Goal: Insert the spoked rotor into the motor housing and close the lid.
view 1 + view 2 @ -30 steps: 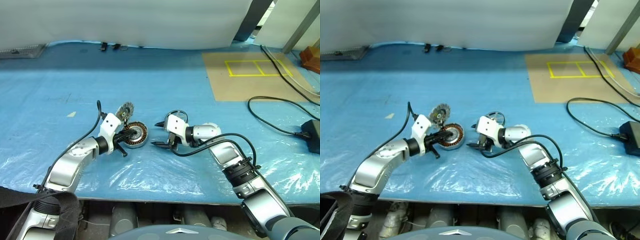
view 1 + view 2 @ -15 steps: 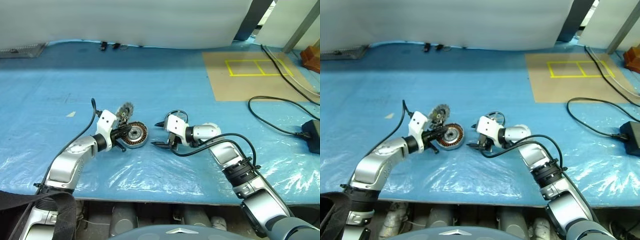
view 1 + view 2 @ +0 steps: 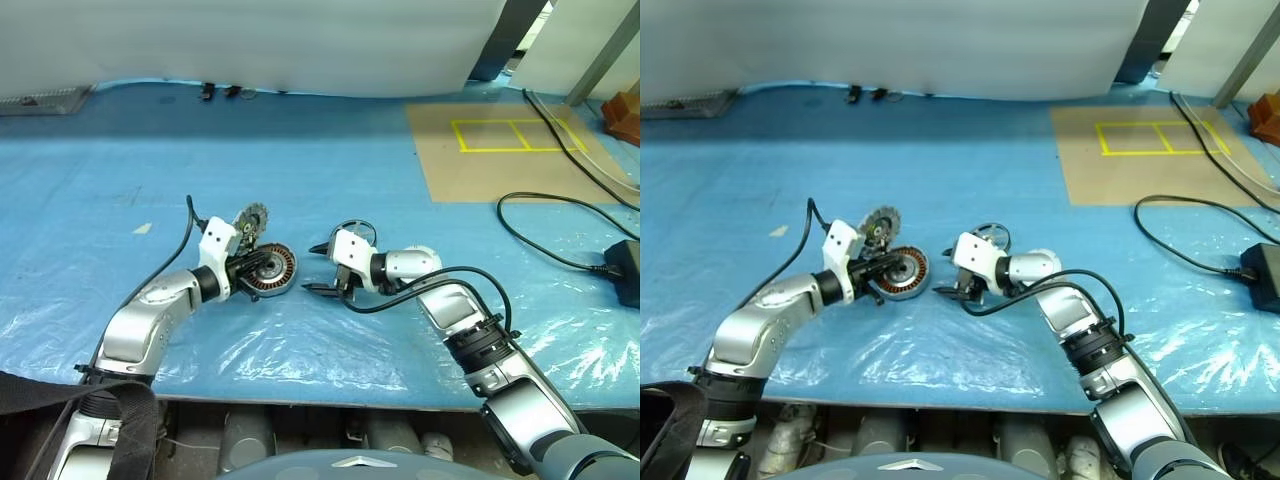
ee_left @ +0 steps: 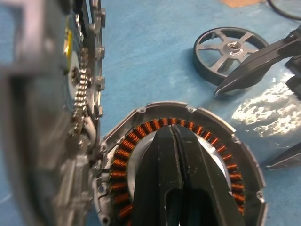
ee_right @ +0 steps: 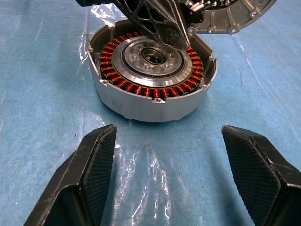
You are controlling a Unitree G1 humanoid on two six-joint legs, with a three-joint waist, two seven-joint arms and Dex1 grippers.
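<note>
Change: left gripper (image 3: 252, 272) now a little nearer the housing (image 3: 270, 270); right gripper (image 3: 322, 268) unmoved.
Left gripper: closed, tips over the housing's hub.
Right gripper: open, empty, beside the housing.
Rotor (image 3: 248, 221): on the sheet behind the right gripper.
Writing: none legible.
Room: blue sheet (image 3: 330, 170) around, cables and a brown board at right.
</note>
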